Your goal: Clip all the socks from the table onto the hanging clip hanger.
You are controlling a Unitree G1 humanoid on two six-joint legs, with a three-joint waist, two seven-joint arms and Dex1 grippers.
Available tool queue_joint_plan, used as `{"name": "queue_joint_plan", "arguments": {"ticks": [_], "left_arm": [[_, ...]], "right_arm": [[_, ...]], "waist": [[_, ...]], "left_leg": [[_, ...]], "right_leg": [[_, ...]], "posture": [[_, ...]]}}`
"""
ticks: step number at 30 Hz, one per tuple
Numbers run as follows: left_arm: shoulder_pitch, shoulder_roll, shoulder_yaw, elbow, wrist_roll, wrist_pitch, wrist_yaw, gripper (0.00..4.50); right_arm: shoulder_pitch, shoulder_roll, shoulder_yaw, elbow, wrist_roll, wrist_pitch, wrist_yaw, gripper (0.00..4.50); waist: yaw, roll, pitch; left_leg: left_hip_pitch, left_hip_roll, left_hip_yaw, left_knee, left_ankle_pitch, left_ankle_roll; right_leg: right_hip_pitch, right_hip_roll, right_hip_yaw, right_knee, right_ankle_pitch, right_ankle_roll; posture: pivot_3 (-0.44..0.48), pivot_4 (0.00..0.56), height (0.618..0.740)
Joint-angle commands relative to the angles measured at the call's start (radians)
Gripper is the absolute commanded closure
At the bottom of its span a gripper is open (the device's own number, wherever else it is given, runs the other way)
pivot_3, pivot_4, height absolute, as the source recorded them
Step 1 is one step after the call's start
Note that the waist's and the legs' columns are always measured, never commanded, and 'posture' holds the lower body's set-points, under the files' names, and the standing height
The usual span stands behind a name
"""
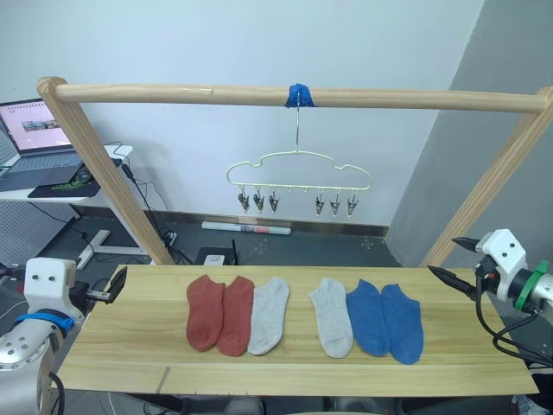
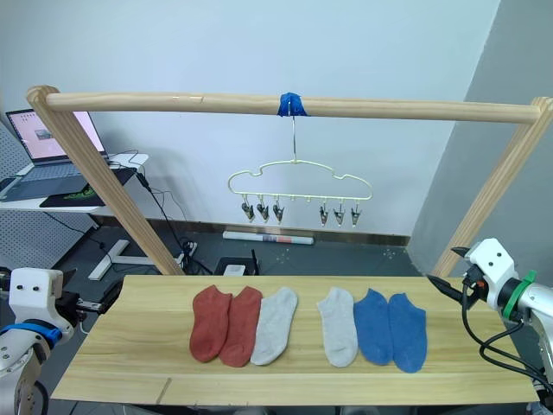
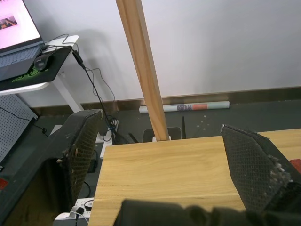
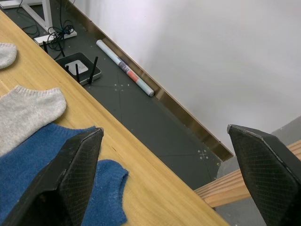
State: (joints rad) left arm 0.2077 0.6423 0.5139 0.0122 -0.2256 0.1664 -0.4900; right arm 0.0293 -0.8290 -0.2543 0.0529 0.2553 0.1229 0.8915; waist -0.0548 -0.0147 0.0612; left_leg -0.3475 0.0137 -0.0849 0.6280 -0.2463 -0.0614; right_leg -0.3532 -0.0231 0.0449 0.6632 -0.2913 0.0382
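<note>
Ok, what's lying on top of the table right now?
Six socks lie in a row on the table: two rust-red, two grey, two blue. Neighbours overlap, hiding some edges.

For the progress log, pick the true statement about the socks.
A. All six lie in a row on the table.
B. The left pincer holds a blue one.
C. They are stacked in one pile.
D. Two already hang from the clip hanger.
A: the two rust-red socks, two light grey socks and two blue socks lie side by side on the table, while the clip hanger carries none.
</note>
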Motion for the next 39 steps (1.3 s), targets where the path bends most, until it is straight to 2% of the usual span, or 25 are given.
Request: {"name": "queue_joint_plan", "arguments": {"ticks": [1,10,14,20,27,31,34,39], "left_arm": [[-0.011,0.009,0.019,-0.012,-0.002,-0.031,0.002,0.0],[-0.018,0.01,0.029,0.014,-0.003,-0.04,0.016,0.0],[-0.041,0.013,0.069,0.067,-0.032,-0.11,0.013,0.0],[-0.031,0.012,0.081,0.078,-0.091,-0.165,-0.07,0.0],[-0.052,-0.037,-0.016,-0.019,-0.074,-0.191,-0.064,0.0],[-0.091,-0.091,-0.077,-0.097,-0.057,-0.155,-0.009,0.0],[-0.144,-0.147,-0.125,-0.15,-0.057,-0.106,0.054,0.0],[-0.217,-0.205,-0.196,-0.207,-0.091,-0.011,0.078,0.0]], "right_arm": [[-0.009,-0.018,-0.035,-0.031,0.009,0.001,-0.004,0.06],[-0.008,-0.02,-0.033,-0.027,0.006,-0.001,-0.001,0.06],[-0.006,-0.02,-0.034,-0.027,0.005,-0.003,-0.001,0.06],[-0.002,-0.018,-0.037,-0.026,0.005,-0.006,-0.005,0.06],[0.014,-0.009,-0.052,-0.063,0.02,-0.002,-0.015,0.06],[0.029,-0.005,-0.063,-0.148,0.054,0.047,-0.018,0.06],[0.034,-0.006,-0.076,-0.287,0.115,0.142,-0.026,0.06],[0.026,0.015,-0.072,-0.512,0.243,0.309,-0.074,0.06]], "waist": [[0.0,0.0,0.0],[0.0,0.0,0.0],[0.0,-0.001,0.001],[-0.001,-0.002,0.001],[0.0,-0.002,0.002],[-0.002,-0.004,0.004],[-0.007,-0.004,0.014],[-0.03,-0.007,0.042]], "left_leg": [[0.0,0.0,0.0,0.0,0.0,0.0],[0.0,0.0,0.0,0.0,0.0,0.0],[0.0,0.0,0.0,0.0,0.0,0.0],[0.0,0.0,0.001,0.0,-0.001,-0.001],[0.0,0.0,0.002,0.0,-0.001,-0.001],[0.0,0.0,0.002,0.0,-0.001,-0.001],[0.0,0.001,0.001,0.0,-0.001,-0.001],[-0.001,0.001,0.001,0.0,-0.001,-0.002]], "right_leg": [[0.0,0.0,0.0,0.0,0.0,0.0],[0.0,0.0,0.0,0.0,0.0,0.0],[0.0,0.0,0.0,0.0,0.0,0.0],[-0.001,0.0,0.001,-0.001,0.0,0.0],[-0.001,0.0,0.001,-0.001,0.0,0.001],[0.0,0.0,0.001,-0.001,0.0,0.001],[0.0,0.001,0.001,0.0,0.0,0.001],[0.0,0.001,0.002,-0.001,0.0,0.002]], "posture": [[-0.053,0.0,0.74],[-0.052,0.0,0.74],[-0.056,0.0,0.74],[-0.064,0.0,0.74],[-0.089,0.0,0.74],[-0.107,0.013,0.74],[-0.148,0.046,0.74],[-0.186,0.093,0.74]]}}
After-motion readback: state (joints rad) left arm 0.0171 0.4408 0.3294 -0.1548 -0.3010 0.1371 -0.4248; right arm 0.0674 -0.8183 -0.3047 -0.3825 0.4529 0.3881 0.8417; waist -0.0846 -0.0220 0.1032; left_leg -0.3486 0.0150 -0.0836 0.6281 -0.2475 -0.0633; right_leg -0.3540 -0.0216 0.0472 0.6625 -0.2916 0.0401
